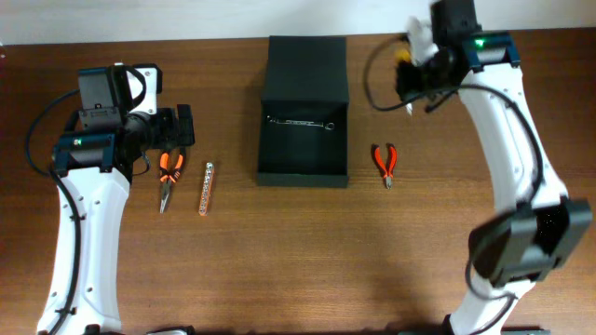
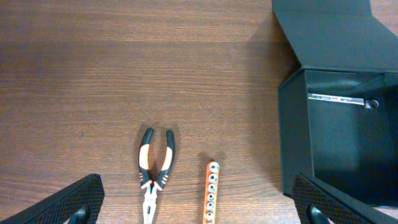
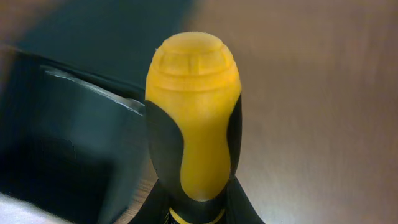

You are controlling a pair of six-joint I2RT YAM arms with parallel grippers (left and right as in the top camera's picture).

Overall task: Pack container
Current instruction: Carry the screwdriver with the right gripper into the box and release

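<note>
The dark container (image 1: 303,158) stands open at the table's back centre, its flap lid (image 1: 305,70) folded back and a silver wrench (image 1: 300,121) inside. It shows in the left wrist view (image 2: 298,143) and, blurred, in the right wrist view (image 3: 62,137). My right gripper (image 1: 410,70) is shut on a yellow-and-black screwdriver handle (image 3: 193,118), held raised to the right of the container. My left gripper (image 1: 182,126) is open and empty above orange-handled long-nose pliers (image 1: 166,177) and an orange socket rail (image 1: 206,186). Both show in the left wrist view, the pliers (image 2: 153,171) beside the rail (image 2: 210,193).
Small red-handled pliers (image 1: 386,163) lie on the table right of the container. The wooden table (image 1: 298,261) extends toward the front.
</note>
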